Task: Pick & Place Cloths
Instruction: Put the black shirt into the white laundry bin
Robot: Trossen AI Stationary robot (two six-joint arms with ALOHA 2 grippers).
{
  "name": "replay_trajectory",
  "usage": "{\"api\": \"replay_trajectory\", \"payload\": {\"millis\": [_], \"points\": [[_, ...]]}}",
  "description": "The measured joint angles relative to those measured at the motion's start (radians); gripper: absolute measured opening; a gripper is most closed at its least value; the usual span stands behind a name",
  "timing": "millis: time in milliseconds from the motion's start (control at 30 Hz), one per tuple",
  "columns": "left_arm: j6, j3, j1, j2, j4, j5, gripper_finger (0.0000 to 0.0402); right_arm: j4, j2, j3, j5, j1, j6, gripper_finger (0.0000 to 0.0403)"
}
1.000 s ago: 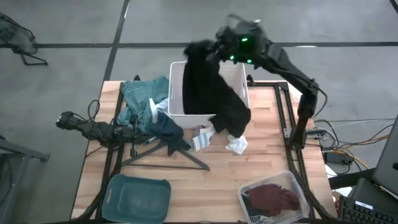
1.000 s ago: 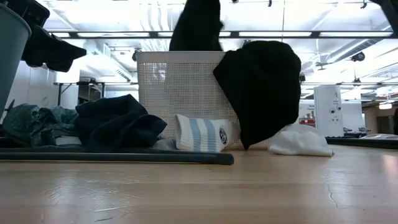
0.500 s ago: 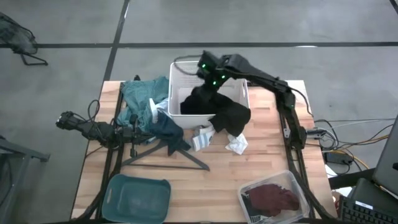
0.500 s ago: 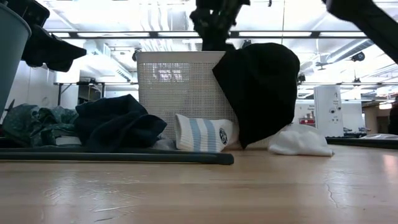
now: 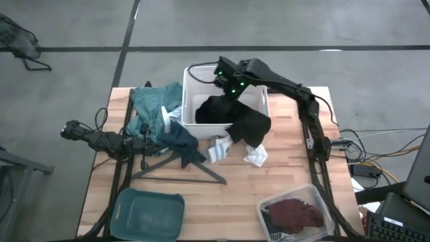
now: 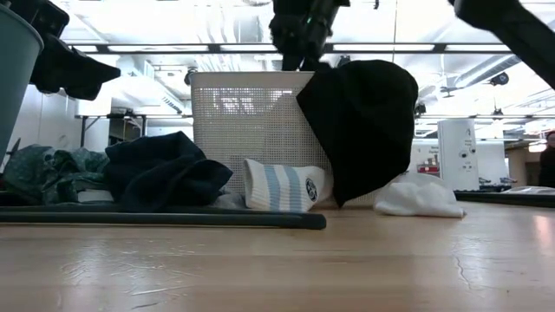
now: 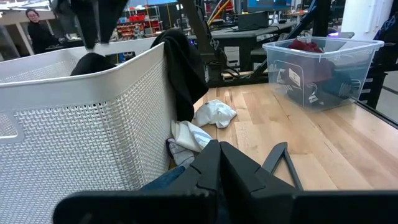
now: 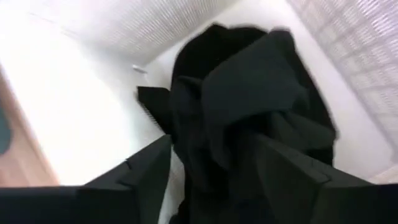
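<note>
A black cloth [image 5: 218, 111] lies bunched inside the white mesh basket [image 5: 190, 75]. One part of it [image 6: 364, 121] hangs over the basket's near rim down to the table. My right gripper [image 8: 211, 146] hovers open just above the bunched heap, pointing steeply down, one finger on either side of it. My left gripper [image 7: 219, 148] rests shut at the table's left, beside the navy cloth [image 5: 181, 138]. A teal-green cloth [image 5: 151, 104] lies left of the basket. A striped sock [image 6: 282, 186] and a small white piece [image 6: 421, 198] lie in front of it. My right gripper stands from above with its fingers [image 8: 149, 168] spread on either side of the black cloth's upper folds [image 8: 249, 106] in the basket. I cannot tell whether they touch the cloth.
A dark grey hanger [image 5: 181, 168] lies on the table near the left gripper. A teal bin [image 5: 149, 214] sits at the near left. At the near right a clear tub [image 5: 321, 202] holds a maroon cloth [image 5: 295, 214]. Bare wood lies between them.
My right gripper has come down toward the basket and tipped over to point steeply down. The black cloth, which hung tall from it above the basket, has sunk and bunched inside. The part over the near rim has stayed where it was.
</note>
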Motion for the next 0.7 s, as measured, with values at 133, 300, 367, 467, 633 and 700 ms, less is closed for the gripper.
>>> {"api": "replay_trajectory", "payload": {"millis": [133,300,367,467,633,700], "points": [[0.0,0.0,0.0,0.0,0.0,0.0,0.0012,0.004,-0.078,0.001,0.036,0.026,-0.009,0.0263],[0.0,0.0,0.0,0.0,0.0,0.0,0.0012,-0.02,-0.165,0.0,0.091,0.101,-0.011,0.0284],[0.0,0.0,0.0,0.0,0.0,0.0,0.0012,-0.049,-0.193,0.0,0.156,0.156,-0.026,0.0288],[0.0,0.0,0.0,0.0,0.0,0.0,0.0012,-0.108,-0.213,-0.003,0.288,0.257,-0.042,0.0292],[0.0,0.0,0.001,0.0,0.0,0.0,0.0012,-0.191,-0.208,-0.008,0.568,0.441,-0.039,0.0293],[0.0,0.0,0.001,0.0,0.0,0.0,0.0012,-0.186,-0.204,-0.022,0.616,0.503,-0.038,0.0288]]}}
